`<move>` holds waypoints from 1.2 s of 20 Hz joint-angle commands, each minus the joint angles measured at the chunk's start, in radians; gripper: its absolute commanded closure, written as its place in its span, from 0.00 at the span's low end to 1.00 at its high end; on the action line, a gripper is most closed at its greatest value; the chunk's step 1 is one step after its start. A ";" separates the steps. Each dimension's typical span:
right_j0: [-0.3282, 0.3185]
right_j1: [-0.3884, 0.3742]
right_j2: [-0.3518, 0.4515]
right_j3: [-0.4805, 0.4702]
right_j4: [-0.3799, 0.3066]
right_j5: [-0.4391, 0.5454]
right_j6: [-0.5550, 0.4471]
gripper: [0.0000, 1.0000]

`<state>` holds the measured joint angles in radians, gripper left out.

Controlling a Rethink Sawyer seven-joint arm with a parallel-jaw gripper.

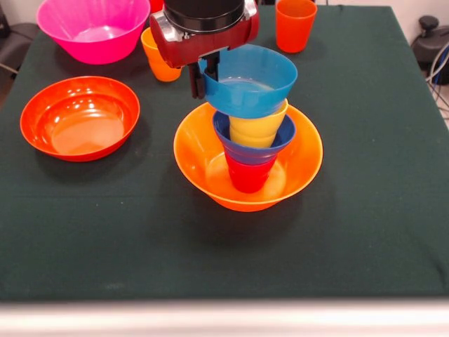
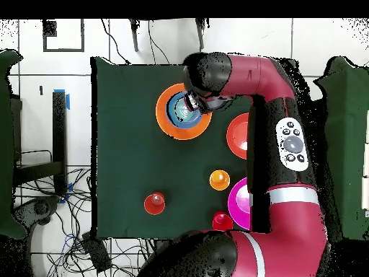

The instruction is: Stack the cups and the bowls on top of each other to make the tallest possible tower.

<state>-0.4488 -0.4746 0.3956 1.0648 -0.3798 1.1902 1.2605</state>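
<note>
The tower (image 1: 248, 165) stands mid-table: a wide yellow-orange bowl (image 1: 302, 158) as base, then a red cup (image 1: 249, 175), a small dark blue bowl (image 1: 247, 149), a yellow cup (image 1: 258, 128) and a light blue bowl (image 1: 256, 81) on top, slightly tilted. My gripper (image 1: 203, 78) comes down at that bowl's left rim, one finger inside and one outside, shut on it. From overhead the tower (image 2: 167, 121) shows as rings, with the arm's wrist covering the gripper (image 2: 195, 102).
A shallow orange-red bowl (image 1: 79, 118) lies left of the tower. At the far side stand a big pink bowl (image 1: 95, 28), an orange-yellow cup (image 1: 158, 62) and an orange cup (image 1: 295, 24). A red cup (image 2: 221, 220) stands by the robot's base.
</note>
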 commanded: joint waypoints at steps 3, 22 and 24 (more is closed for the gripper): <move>0.003 -0.011 0.046 0.018 -0.056 0.105 -0.238 1.00; 0.001 -0.018 0.055 0.052 -0.027 0.111 -0.216 1.00; 0.004 -0.016 0.056 0.050 -0.024 0.113 -0.209 1.00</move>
<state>-0.4488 -0.4751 0.3956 1.0649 -0.3788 1.1904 1.2605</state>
